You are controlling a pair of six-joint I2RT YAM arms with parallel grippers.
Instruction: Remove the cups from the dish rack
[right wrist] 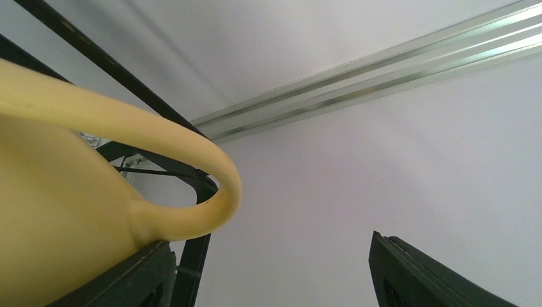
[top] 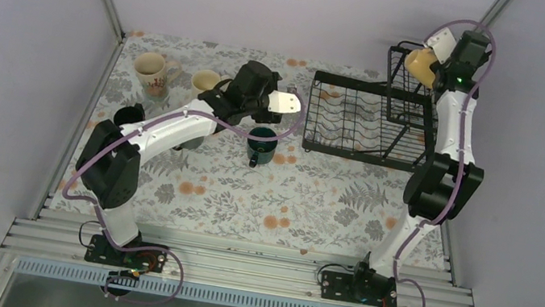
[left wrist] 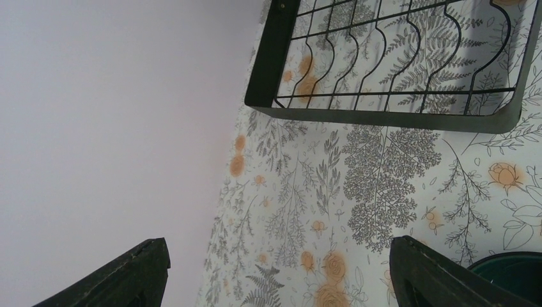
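Note:
The black wire dish rack [top: 355,121] stands at the back right, its raised basket [top: 403,83] on the right end. A yellow mug [top: 421,64] sits in the top of that basket. My right gripper [top: 433,52] is right at it; in the right wrist view the gripper [right wrist: 275,275] is open, with the yellow mug [right wrist: 57,230] and its handle [right wrist: 211,192] against the left finger [right wrist: 128,275]. My left gripper [top: 294,108] is open and empty high up behind a dark teal mug [top: 261,145] standing on the table. The left wrist view shows the gripper [left wrist: 278,275], the teal rim [left wrist: 511,268] and the rack's edge [left wrist: 383,118].
On the table at the back left stand a cream printed mug [top: 151,73], a plain cream mug [top: 205,82] and a black mug [top: 128,116]. A dark mug [top: 189,142] is partly hidden under the left arm. Walls close in on both sides and the back.

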